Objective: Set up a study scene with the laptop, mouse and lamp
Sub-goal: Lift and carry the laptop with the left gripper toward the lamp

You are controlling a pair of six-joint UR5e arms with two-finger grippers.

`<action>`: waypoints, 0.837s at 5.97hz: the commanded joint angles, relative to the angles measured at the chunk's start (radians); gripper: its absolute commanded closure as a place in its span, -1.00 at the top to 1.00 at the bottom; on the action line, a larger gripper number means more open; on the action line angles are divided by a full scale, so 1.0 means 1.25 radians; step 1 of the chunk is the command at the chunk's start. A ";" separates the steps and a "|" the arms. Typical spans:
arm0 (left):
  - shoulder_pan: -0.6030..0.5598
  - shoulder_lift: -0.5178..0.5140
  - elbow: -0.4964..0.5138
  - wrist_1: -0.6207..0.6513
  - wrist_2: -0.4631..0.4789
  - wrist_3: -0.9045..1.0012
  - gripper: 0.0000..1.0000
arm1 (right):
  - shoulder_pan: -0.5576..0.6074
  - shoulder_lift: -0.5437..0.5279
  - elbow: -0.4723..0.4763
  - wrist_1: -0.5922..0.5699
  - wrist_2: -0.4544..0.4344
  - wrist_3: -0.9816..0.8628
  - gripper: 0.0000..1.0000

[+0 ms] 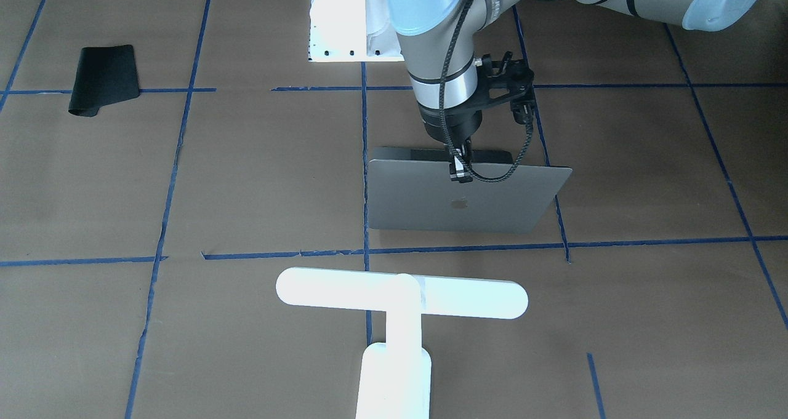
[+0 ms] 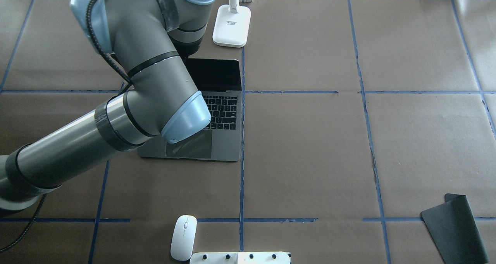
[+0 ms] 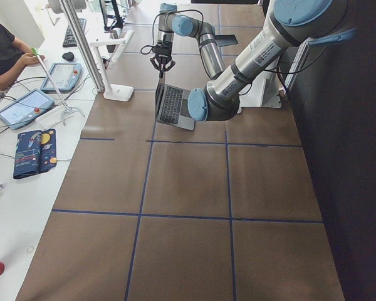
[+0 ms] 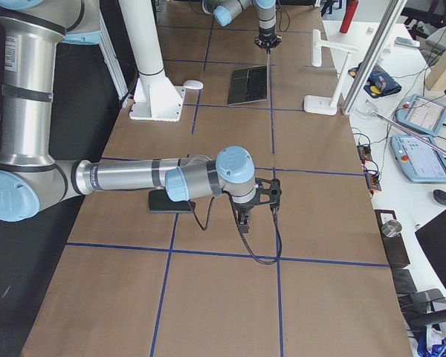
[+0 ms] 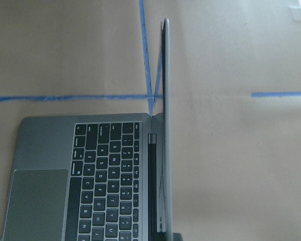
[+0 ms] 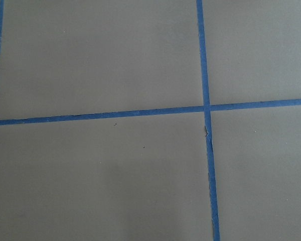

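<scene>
The left gripper (image 1: 458,165) is closed on the top edge of the laptop (image 1: 462,203) lid, which stands upright below its fingers. The lamp (image 1: 401,296) stands near, beyond them, and the mouse (image 2: 183,237) lies well apart. The right gripper (image 4: 241,220) hangs over the table (image 2: 310,147); I cannot tell its finger state.

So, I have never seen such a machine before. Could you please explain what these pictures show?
These are two robot arms at a brown table marked with blue tape. Four pictures come from fixed cameras around the table; two come from cameras on the wrists. The left gripper pinches the top edge of the lid of the open laptop. The right gripper hangs over bare table paper; whether it is open, I cannot tell. A white mouse, a white T-shaped lamp and a black mat are also on the table.
</scene>
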 commanded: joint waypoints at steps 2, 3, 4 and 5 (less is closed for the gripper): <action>0.017 -0.059 0.107 -0.076 -0.001 -0.035 -1.00 | 0.000 0.000 -0.001 0.000 -0.001 0.000 1.00; 0.017 -0.085 0.159 -0.103 -0.001 -0.049 -1.00 | 0.000 0.000 0.000 0.000 0.000 0.000 1.00; 0.017 -0.105 0.197 -0.120 -0.001 -0.067 -1.00 | 0.000 0.000 0.000 0.000 0.000 0.000 1.00; 0.018 -0.110 0.205 -0.120 -0.001 -0.100 -1.00 | 0.000 0.001 0.000 0.000 0.000 0.000 1.00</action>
